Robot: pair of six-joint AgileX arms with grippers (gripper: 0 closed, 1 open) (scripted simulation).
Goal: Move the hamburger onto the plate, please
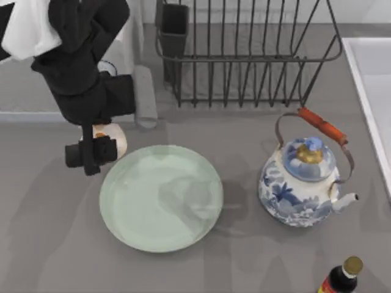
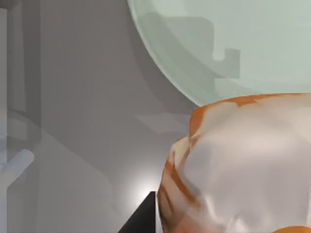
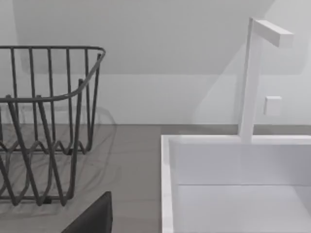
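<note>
**One burger in the fingers, beside one plate**

The left gripper (image 1: 91, 152) has its fingers closed around the single hamburger (image 1: 112, 137), which sits between them at the plate's upper-left edge. Just past the fingertips lies one pale green plate (image 1: 161, 196), bare. Farther right stands one blue-and-white teapot (image 1: 303, 180), with one dark bottle (image 1: 341, 278) beyond it. One wire rack (image 1: 244, 52) stands at the back. The right arm is parked near the sink (image 3: 233, 184); whether its fingers are open I cannot tell.

Wire dish rack (image 1: 244, 55): 12 o'clock. Blue-and-white teapot (image 1: 302, 183), orange handle: 3 o'clock. Dark bottle (image 1: 339, 279): 5 o'clock. White sink (image 3: 233, 184), faucet (image 3: 252, 77): 2 o'clock.
</note>
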